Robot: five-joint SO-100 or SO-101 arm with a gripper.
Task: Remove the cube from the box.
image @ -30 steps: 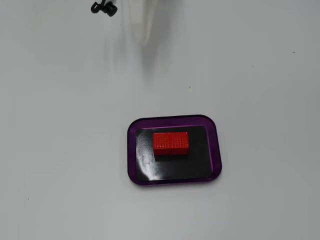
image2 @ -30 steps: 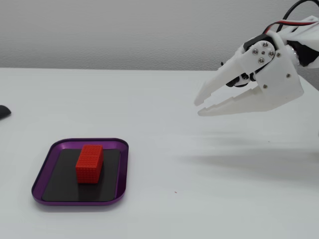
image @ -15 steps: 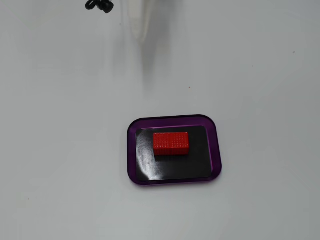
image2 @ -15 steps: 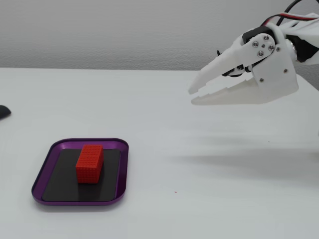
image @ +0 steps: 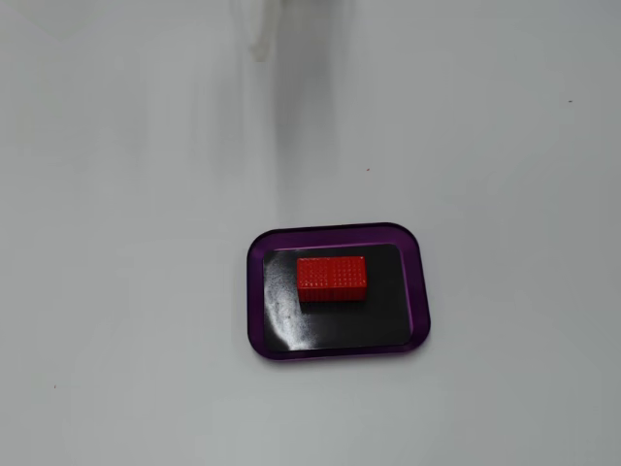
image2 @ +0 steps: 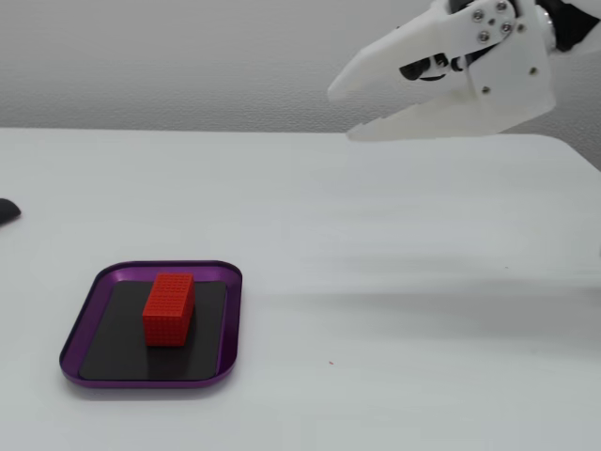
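The red cube [image: 332, 277] lies flat inside the purple-rimmed box [image: 255, 296], on its black bottom and towards the far side. In the other fixed view the cube [image2: 169, 306] sits in the middle of the box [image2: 234, 315] at the lower left. My white gripper [image2: 342, 114] hangs in the air at the upper right, far from the box and well above the table. Its jaws are apart and hold nothing. In the fixed view from above, only a pale fingertip [image: 260, 44] shows at the top edge.
A white table [image2: 394, 282] carries the box. A small dark object [image2: 6, 209] sits at the left edge of the side-on fixed view. The table's far edge meets a grey wall [image2: 188, 56].
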